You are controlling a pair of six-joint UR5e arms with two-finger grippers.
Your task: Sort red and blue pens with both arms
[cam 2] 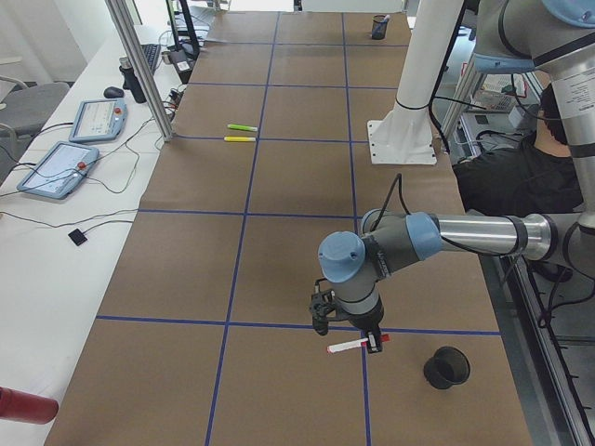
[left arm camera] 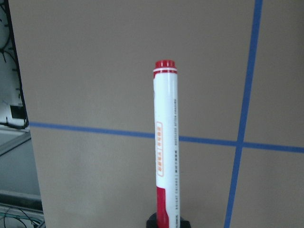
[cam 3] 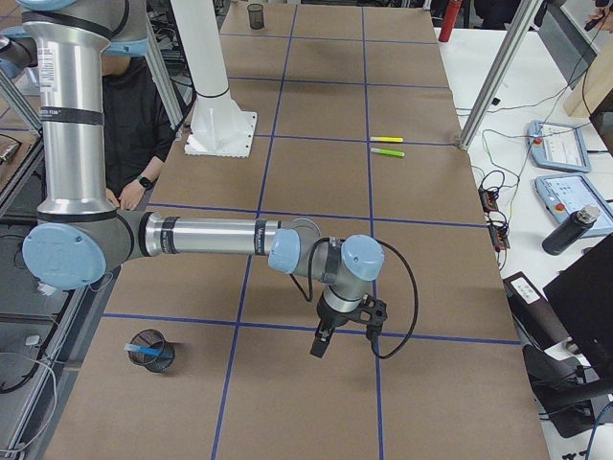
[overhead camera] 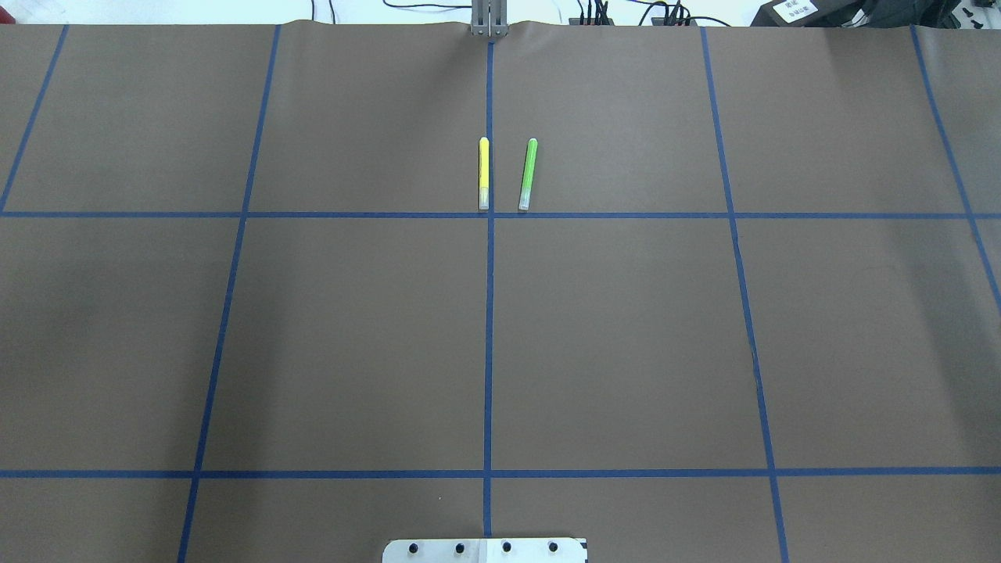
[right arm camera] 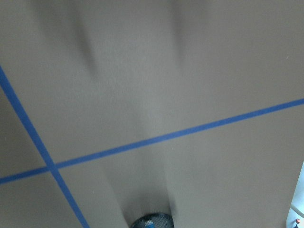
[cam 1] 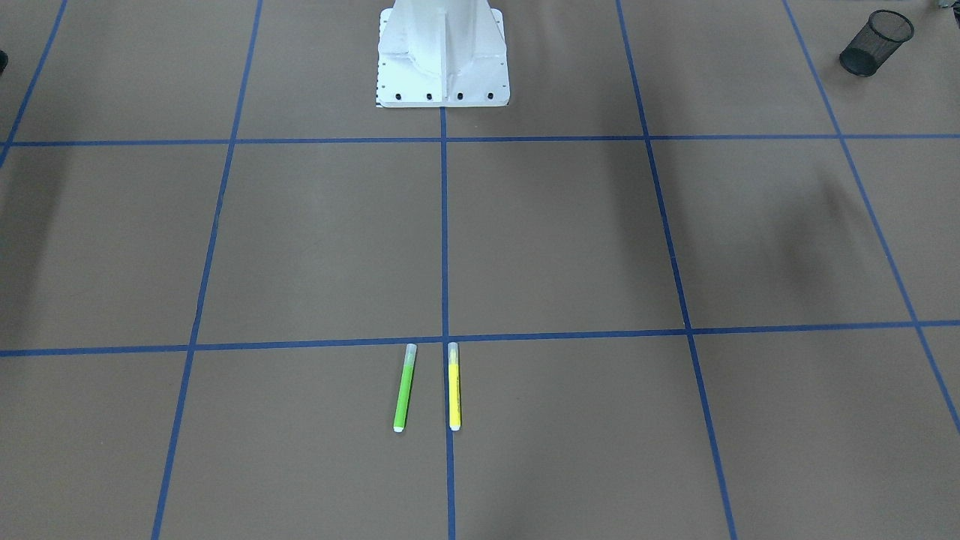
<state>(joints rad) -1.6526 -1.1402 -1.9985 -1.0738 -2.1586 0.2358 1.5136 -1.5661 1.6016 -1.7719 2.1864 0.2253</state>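
The red pen [left arm camera: 165, 142], white-barrelled with a red cap, sticks out from my left gripper in the left wrist view. In the exterior left view the left gripper [cam 2: 350, 336] holds the red pen [cam 2: 346, 347] level high above the brown table, left of a black mesh cup [cam 2: 446, 367]. The blue pen [cam 3: 151, 356] stands inside another mesh cup [cam 3: 150, 350] in the exterior right view. My right gripper [cam 3: 319, 343] hangs over the table to the right of that cup. I cannot tell whether it is open or shut.
A green marker [overhead camera: 529, 173] and a yellow marker [overhead camera: 484, 173] lie side by side at the table's far middle. The white robot base [cam 1: 442, 56] stands at the near edge. Blue tape lines grid the brown table [overhead camera: 352, 336]. A mesh cup [cam 1: 875, 43] sits in a corner.
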